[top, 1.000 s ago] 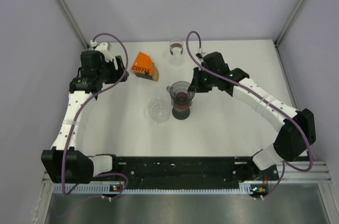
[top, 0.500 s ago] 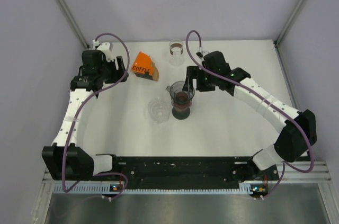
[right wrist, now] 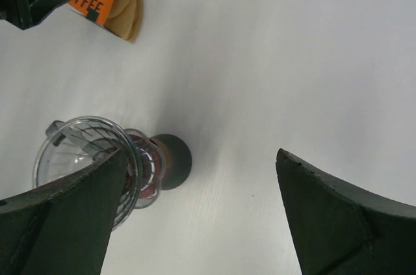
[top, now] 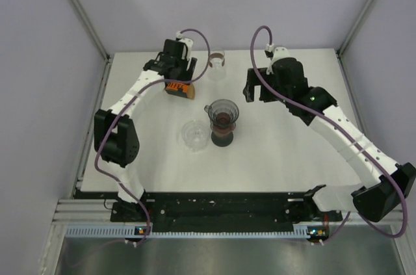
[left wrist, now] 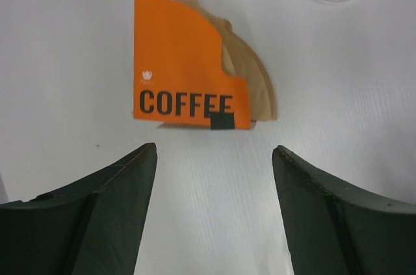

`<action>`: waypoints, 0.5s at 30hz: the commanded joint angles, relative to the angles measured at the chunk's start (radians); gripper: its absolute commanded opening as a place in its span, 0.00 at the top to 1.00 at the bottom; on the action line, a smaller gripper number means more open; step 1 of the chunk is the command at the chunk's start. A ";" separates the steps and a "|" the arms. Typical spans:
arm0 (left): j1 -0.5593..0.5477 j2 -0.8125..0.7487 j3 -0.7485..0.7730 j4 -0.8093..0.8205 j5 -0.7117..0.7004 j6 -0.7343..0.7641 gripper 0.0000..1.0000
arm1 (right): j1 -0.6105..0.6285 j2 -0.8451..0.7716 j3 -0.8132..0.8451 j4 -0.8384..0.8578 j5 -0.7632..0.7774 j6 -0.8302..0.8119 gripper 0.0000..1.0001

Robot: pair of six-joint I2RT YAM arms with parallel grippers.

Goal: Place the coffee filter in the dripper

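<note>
My left gripper (left wrist: 214, 151) hangs over the far-left part of the table (top: 286, 151), jaws spread wide with nothing between them. It is lined up on the filter pack (top: 178, 87), because that is where the paper has to come from. The filters (left wrist: 253, 77) lie flat in an orange sleeve (left wrist: 185, 73) printed COFFEE. They are thin brown paper, fan-shaped, and their curved edges step out past the sleeve. I judge that exposed edge the easiest place to pinch a single sheet.

To the right, at mid-table, the dripper (top: 223, 114) stands upright on its dark base (top: 223, 140). It is a clear ribbed cone with its mouth facing up, and I see no paper in it. A small glass (top: 194, 135) sits just beside it on the near left. My right gripper (right wrist: 200, 155) is furthest right, jaws wide and empty. It is held just off the dripper, I take it to leave the cone free.
</note>
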 commanded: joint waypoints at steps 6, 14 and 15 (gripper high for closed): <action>-0.124 0.327 0.249 0.084 -0.328 0.203 0.23 | -0.015 -0.012 -0.060 0.003 0.094 -0.064 0.04; -0.142 0.432 0.260 0.144 -0.426 0.280 0.33 | -0.018 -0.007 -0.063 -0.005 0.112 -0.081 0.04; -0.144 0.433 0.257 0.138 -0.420 0.278 0.36 | -0.020 -0.009 -0.064 -0.006 0.114 -0.083 0.04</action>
